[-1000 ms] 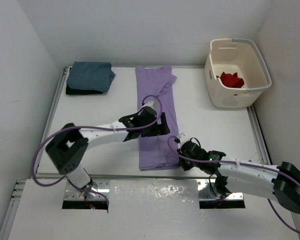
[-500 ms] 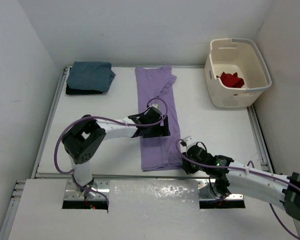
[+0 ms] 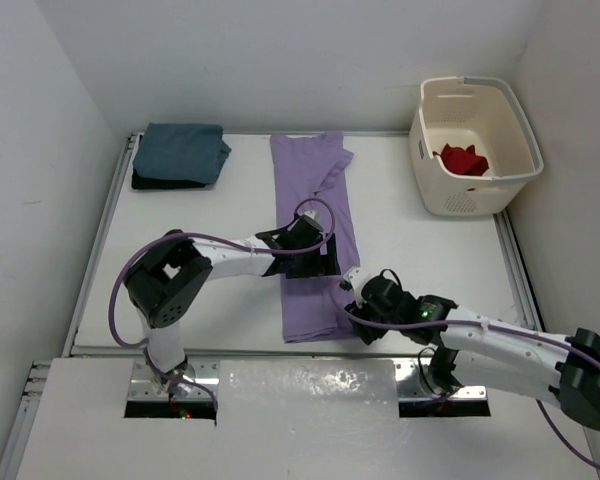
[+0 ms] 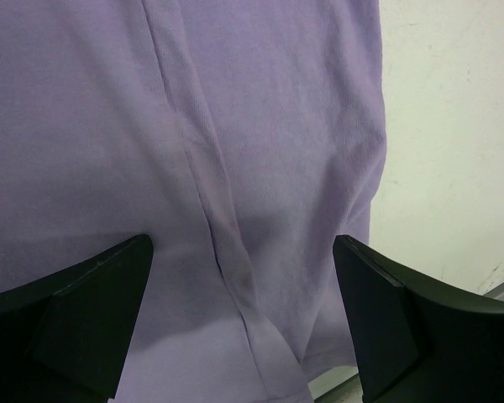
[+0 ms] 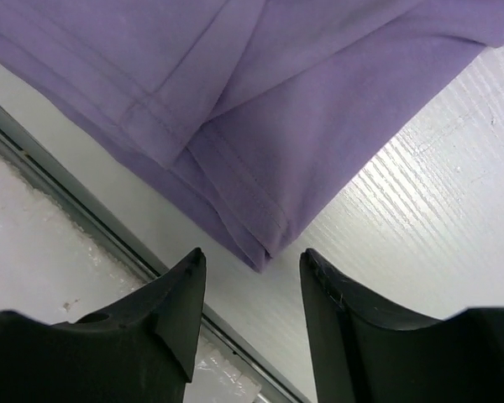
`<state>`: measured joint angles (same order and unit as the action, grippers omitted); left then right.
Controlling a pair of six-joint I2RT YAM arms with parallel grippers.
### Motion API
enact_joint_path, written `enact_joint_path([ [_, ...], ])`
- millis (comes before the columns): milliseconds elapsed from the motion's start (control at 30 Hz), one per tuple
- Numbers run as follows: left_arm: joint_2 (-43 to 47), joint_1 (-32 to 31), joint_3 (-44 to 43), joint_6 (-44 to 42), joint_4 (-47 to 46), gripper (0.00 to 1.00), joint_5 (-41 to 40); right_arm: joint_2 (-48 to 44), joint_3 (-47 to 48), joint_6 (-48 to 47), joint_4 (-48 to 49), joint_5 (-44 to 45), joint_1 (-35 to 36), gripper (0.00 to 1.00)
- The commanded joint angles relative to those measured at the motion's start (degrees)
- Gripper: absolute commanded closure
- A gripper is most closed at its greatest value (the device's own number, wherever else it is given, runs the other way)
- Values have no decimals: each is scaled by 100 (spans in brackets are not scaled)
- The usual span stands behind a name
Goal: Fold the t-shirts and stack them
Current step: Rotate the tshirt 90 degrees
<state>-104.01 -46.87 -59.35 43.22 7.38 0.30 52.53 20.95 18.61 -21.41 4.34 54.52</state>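
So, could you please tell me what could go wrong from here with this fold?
The open right pincer sits at the hem corner of the long lavender purple cloth t-shirt, where several layers stack; closing may catch only some, splaying the fold. That corner lies close to the table's metal edge rail, so the fingers may strike it. The open left pincer hovers over a raised crease mid-shirt; pressing there could drag it crooked.

Beyond the left fingers (image 4: 84, 311), whose bases the bottom edge cuts off, the lavender shirt (image 4: 235, 151) runs out past the top and left edges. Ahead of the right fingers (image 5: 172, 311) the top edge cuts it. From above, the left gripper (image 3: 320, 258) hides the cloth beneath its fingers, and well apart from them the black shirt (image 3: 150, 183) shows only as a sliver under the teal-blue shirt (image 3: 185, 150).
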Motion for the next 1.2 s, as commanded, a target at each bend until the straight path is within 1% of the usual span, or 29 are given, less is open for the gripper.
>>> enact_joint_path([
  [0,-23,29,29,-94,-228,12,155,248,243,-332,93,-47,6,52],
  [100,-23,29,29,-103,-210,13,138,372,243,-367,207,102,15,54],
  [200,-32,29,29,-103,-219,13,155,407,234,-315,365,436,15,58],
  [333,-23,29,47,-112,-237,13,173,486,190,-235,646,402,14,58],
  [500,-6,20,64,-121,-228,14,155,644,199,-253,699,392,6,59],
  [567,-23,29,55,-130,-228,15,164,697,199,-270,752,340,15,59],
  [600,-32,29,55,-130,-228,15,164,723,190,-270,761,322,15,62],
  [633,-41,29,55,-130,-237,15,164,749,190,-262,761,331,15,67],
  [700,-41,29,55,-130,-254,15,164,758,181,-253,822,348,15,74],
  [733,-49,29,55,-130,-246,15,173,758,181,-253,849,340,15,80],
  [800,-58,29,47,-130,-245,16,181,758,199,-244,867,348,15,87],
  [833,-67,29,47,-130,-254,16,181,758,208,-244,875,357,15,94],
  [900,-67,29,47,-147,-254,16,190,776,190,-279,867,314,6,100],
  [1100,-76,29,29,-165,-219,17,181,653,112,-77,735,120,14,100],
  [1167,-76,29,38,-156,-219,18,181,399,24,63,630,85,14,100],
])
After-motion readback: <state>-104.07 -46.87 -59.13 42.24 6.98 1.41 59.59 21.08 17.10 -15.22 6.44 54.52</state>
